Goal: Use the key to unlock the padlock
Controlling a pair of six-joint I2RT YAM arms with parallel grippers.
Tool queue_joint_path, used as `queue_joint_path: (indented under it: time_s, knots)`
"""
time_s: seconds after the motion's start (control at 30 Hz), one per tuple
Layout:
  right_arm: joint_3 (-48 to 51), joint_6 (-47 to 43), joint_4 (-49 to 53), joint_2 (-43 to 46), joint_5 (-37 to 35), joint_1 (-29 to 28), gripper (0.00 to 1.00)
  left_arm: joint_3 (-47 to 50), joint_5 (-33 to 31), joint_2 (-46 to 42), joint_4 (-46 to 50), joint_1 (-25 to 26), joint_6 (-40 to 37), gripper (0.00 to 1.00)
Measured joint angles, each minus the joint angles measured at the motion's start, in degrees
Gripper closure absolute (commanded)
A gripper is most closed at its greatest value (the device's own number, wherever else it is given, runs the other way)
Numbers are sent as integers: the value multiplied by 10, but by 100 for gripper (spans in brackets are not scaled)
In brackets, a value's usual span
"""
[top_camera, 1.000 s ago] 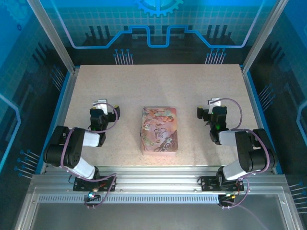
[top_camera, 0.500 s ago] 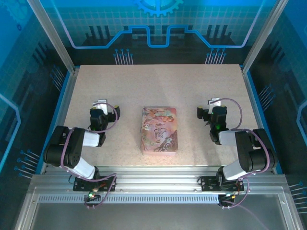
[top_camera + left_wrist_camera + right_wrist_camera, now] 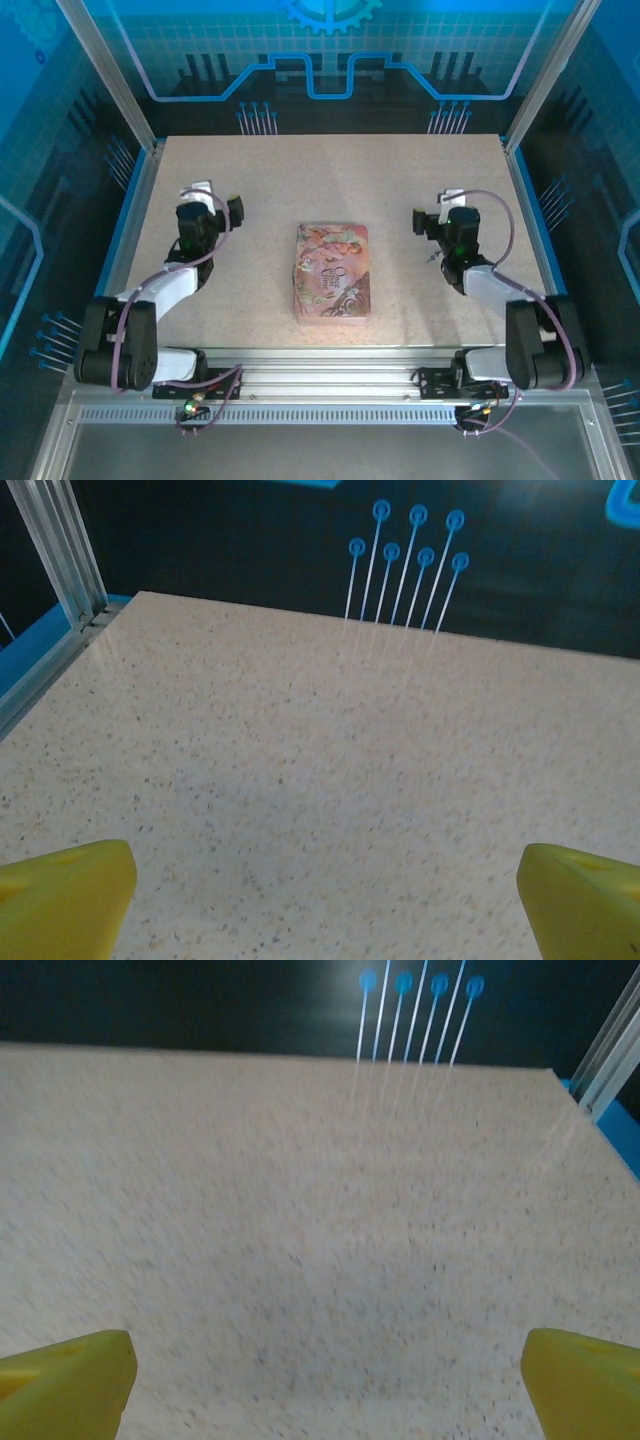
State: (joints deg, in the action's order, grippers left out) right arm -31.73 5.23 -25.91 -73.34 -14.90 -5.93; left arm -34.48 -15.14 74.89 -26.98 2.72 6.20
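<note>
Pink tin (image 3: 332,271) lies flat, lid on, at middle of speckled table (image 3: 330,165). I see left gripper (image 3: 215,198) left of tin, well apart from it, yellow fingers (image 3: 65,892) spread wide over bare tabletop. Right gripper (image 3: 437,209) right of tin, also well apart, fingers (image 3: 590,1380) spread wide, holding nothing. I cannot tell where padlock sits.

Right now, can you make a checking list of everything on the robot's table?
Surface: speckled beige table, no spills seen.
Job's things: small metallic thing, likely the key, on the table beside the right gripper.
Clutter: pink tin lying flat mid-table, lid on.
Grippers: left gripper open, right gripper open, both holding nothing, one on each side of the tin.
Cables: purple cables loop near each gripper.
Surroundings: blue panels and a metal frame enclose the table.
</note>
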Motion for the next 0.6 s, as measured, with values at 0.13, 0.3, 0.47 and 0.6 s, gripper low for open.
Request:
queue_joint_path:
  time_s: [0.13,0.3,0.47,0.6]
  knots:
    - [-58,129,134,82,30,12,0,-57,41,-33,108,-4,94,1]
    - [-116,226,245,101,139,40,0,-71,166,-53,176,-9,193,8]
    - [-116,261,360,101,242,10,14,-64,270,-61,241,14,261,13]
    - [-105,276,416,108,290,-41,21,-9,330,-100,256,64,311,20]
